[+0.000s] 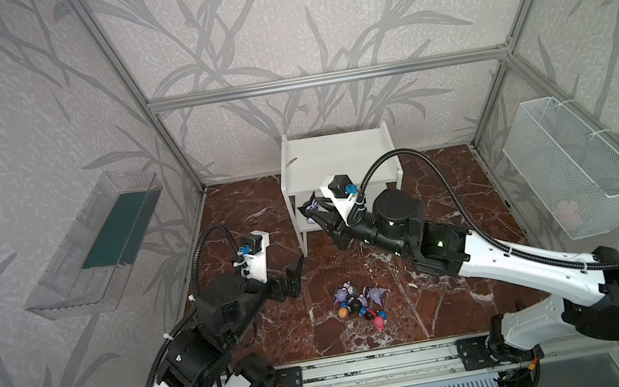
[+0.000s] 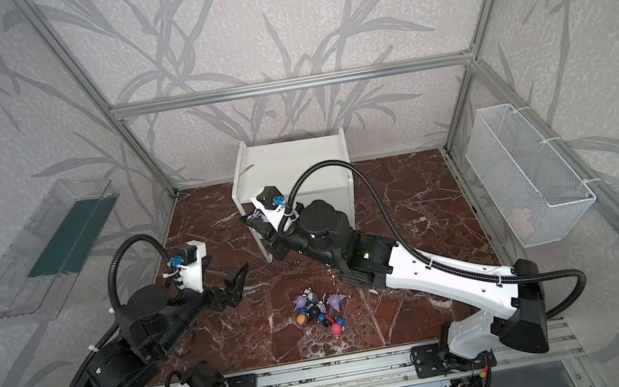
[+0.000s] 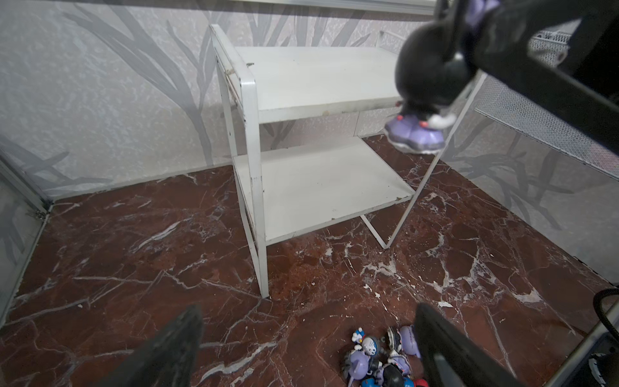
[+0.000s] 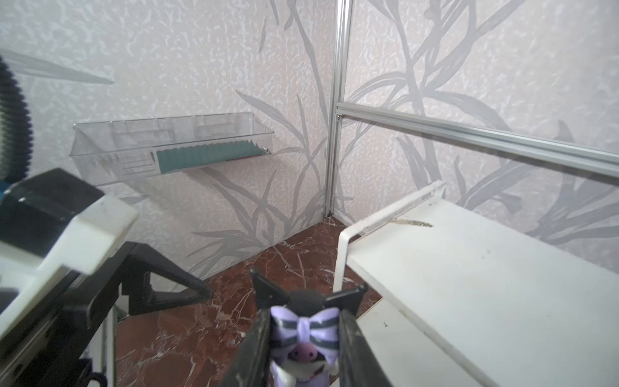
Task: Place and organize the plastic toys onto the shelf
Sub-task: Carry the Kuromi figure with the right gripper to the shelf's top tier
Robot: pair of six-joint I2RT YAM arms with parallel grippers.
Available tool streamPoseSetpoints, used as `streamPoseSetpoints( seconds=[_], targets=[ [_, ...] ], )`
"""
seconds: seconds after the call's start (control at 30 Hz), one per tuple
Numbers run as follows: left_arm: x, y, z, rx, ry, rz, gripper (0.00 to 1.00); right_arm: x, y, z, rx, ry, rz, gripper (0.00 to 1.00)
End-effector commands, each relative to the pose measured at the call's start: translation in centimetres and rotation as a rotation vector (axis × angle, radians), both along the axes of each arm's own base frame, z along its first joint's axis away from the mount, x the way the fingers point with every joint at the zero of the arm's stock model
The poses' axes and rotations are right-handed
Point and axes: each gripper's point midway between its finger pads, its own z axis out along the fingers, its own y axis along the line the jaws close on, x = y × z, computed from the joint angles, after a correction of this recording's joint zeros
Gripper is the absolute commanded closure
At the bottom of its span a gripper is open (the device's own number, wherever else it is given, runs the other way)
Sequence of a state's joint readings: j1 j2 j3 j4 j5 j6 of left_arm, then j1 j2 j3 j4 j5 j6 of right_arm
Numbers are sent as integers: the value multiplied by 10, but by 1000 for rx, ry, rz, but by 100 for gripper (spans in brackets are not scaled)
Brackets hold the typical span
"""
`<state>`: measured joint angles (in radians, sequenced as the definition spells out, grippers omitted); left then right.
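the right pincer (image 1: 312, 209) is clenched on a black toy (image 4: 301, 338) with pointed ears and a striped lavender bow. the toy is pressed between the two fingers (image 4: 258, 338), and its ears stick out past the fingertips. in the left wrist view the same toy is seen hanging in the air with its lavender shoes downwards, and no board is touched by it. it is held just in front of the white shelf (image 1: 335, 156), near the front corner that lies on the left in both top views. whether it is level with the upper board (image 3: 318, 80) or with the lower board (image 3: 321, 187) cannot be told surely.

the shelf is placed at the back of the red-brown marble worktop (image 1: 243, 213), against the rear wall.

the left pincer (image 1: 295, 270) is released, its jaws are spread wide and nothing is held between them. it is kept above the worktop, to the left of the shelf's front leg and apart from it.

the other toys are left in a tight heap (image 1: 359, 304) on the worktop, near the front edge and well apart from the shelf. lavender bodies, a black head, an orange head and a pink head can be made out in it.

a clear tray (image 1: 97, 245) is fixed on the left wall and a wire basket (image 1: 572, 165) on the right wall.
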<state>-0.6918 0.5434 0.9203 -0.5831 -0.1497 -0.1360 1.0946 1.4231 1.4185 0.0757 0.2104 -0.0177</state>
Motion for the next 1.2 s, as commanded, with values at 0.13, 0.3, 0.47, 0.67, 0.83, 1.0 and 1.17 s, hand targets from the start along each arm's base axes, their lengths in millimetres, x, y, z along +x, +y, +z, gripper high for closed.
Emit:
streamPoseSetpoints(
  seconds=[0.13, 0.3, 0.47, 0.67, 0.83, 1.0, 1.17],
  targets=[
    [-1, 1, 13, 65, -70, -27, 1, 42, 14, 12, -116, -84, -180, 84],
    [-3, 3, 7, 63, -84, -23, 1, 66, 17, 19, -118, -92, -307, 84],
    [-6, 8, 5, 58, -98, -12, 1, 87, 22, 12, -110, -62, -400, 85],
    [-8, 11, 3, 56, -106, -6, 1, 108, 20, 4, -68, 6, -457, 86],
    [-9, 11, 0, 53, -105, -10, 1, 119, 15, -5, -42, 23, -510, 86],
    [-12, 14, 2, 36, -126, -9, 1, 126, 13, -12, -7, 26, -543, 86],
    [-13, 15, 1, 34, -131, -7, 1, 129, 10, -17, 34, 18, -575, 86]
  ],
)
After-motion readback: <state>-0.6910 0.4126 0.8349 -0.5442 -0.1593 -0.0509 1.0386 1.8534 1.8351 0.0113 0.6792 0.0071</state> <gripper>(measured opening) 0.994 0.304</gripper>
